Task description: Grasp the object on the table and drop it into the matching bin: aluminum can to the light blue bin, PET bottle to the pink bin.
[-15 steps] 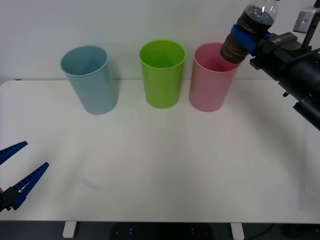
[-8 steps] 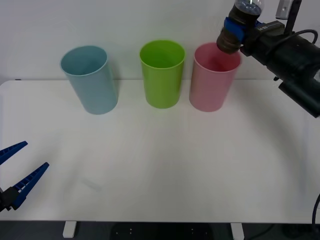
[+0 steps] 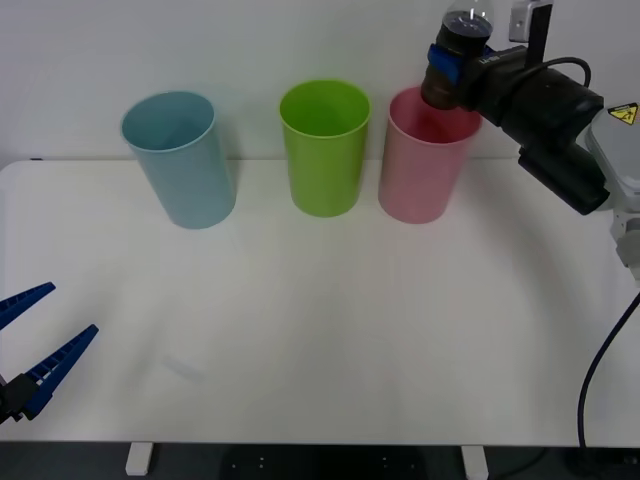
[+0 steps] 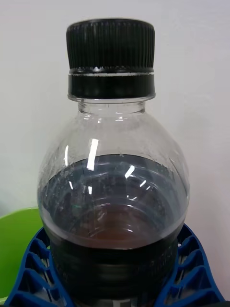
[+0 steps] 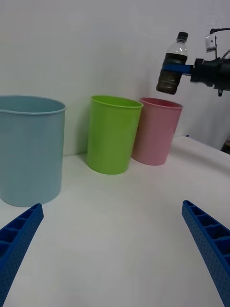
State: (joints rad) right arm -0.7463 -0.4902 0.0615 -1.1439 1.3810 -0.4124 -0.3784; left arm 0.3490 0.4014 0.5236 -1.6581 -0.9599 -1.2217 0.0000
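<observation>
My right gripper [image 3: 447, 68] is shut on the PET bottle [image 3: 457, 58], a small clear bottle with a black cap and dark brown liquid. It holds the bottle upright in the air just above the rim of the pink bin [image 3: 422, 160], over the bin's right side. In the right wrist view the PET bottle [image 4: 112, 192] stands between the blue fingers [image 4: 189, 273]. The left wrist view shows the PET bottle [image 5: 172, 64] hanging above the pink bin [image 5: 155, 132]. The light blue bin [image 3: 182, 160] stands at the back left of the table [image 3: 320, 330]. My left gripper [image 3: 35, 345] hangs open above the table's front left corner.
A lime green bin [image 3: 324, 148] stands between the light blue and pink bins, close beside the pink one. All three line the table's far edge against a white wall. The right arm [image 3: 560, 130] reaches in from the right above the table.
The right gripper has carried the bottle leftward and slightly down, from beyond the pink bin's right edge to above its rim. The left gripper has not moved.
</observation>
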